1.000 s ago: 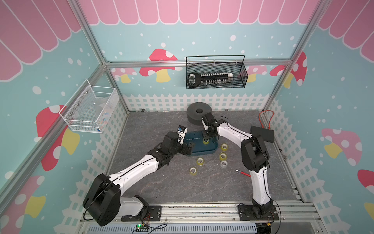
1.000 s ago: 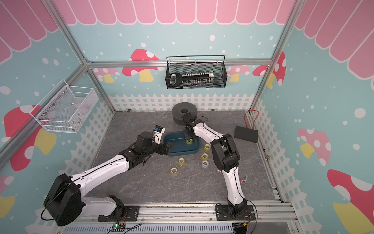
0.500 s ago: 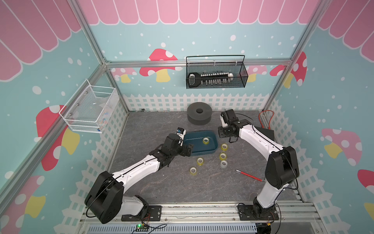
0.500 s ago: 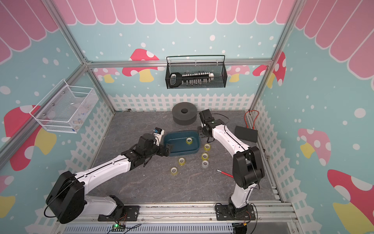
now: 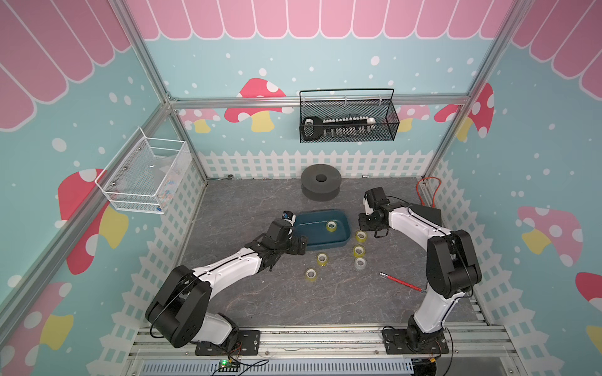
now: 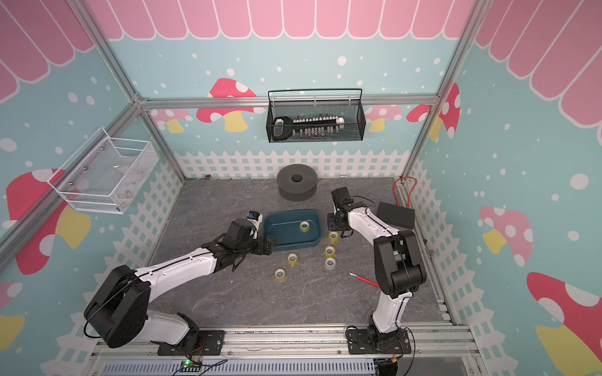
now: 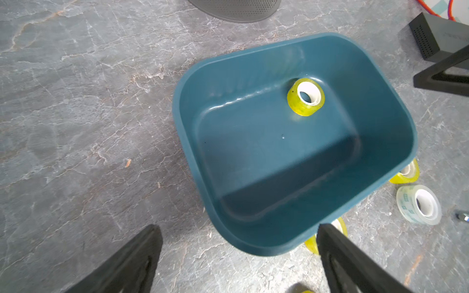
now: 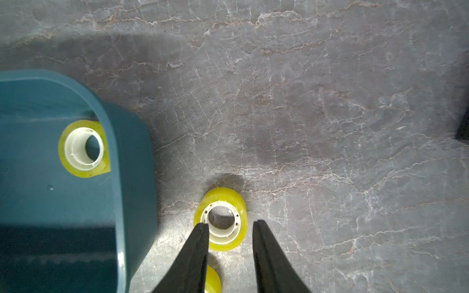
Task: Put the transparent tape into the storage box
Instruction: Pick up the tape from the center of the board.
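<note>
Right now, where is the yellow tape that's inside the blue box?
In both top views the yellow tape roll lies inside the storage box, close to its right end wall, with another yellow roll just outside that wall.

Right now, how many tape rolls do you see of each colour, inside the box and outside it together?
Yellow tape rolls: 5
Clear tape roll: 1
Total: 6
</note>
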